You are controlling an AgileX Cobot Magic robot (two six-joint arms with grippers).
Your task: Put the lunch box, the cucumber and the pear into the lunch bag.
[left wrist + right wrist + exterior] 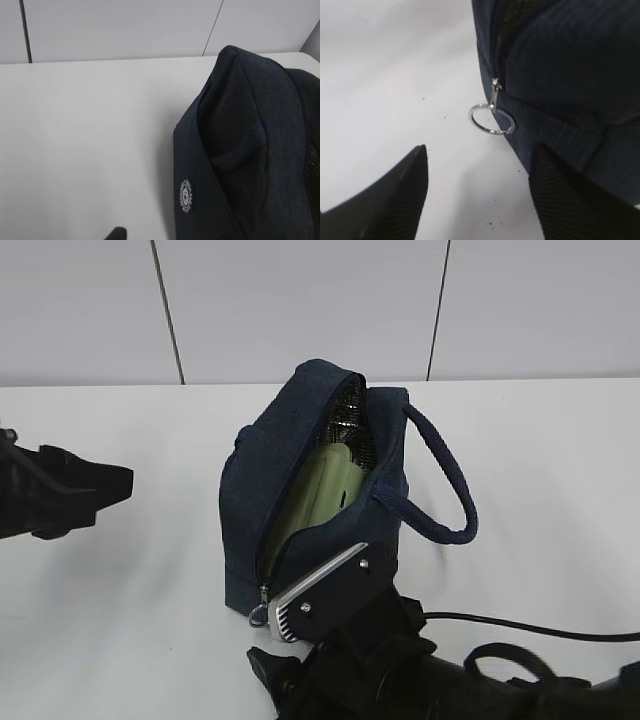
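The pale green lunch box [325, 495] sits inside the dark navy fabric lunch bag [270, 490] (cucumber, pear unseen); the right gripper [477, 192], fingers wide, is near its metal ring pull [491, 119].

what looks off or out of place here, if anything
Nothing is spilled or damaged. The lunch bag stands upright but gapes open, its zipper pull ring down at the bottom end. The lunch box sits tilted on edge inside. The right gripper is open near the ring.

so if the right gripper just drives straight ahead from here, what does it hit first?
Probably the metal ring pull hanging off the dark navy fabric lunch bag; it sits between the open right gripper fingers, just ahead. Depth is unclear, so the right finger may brush the bag first.
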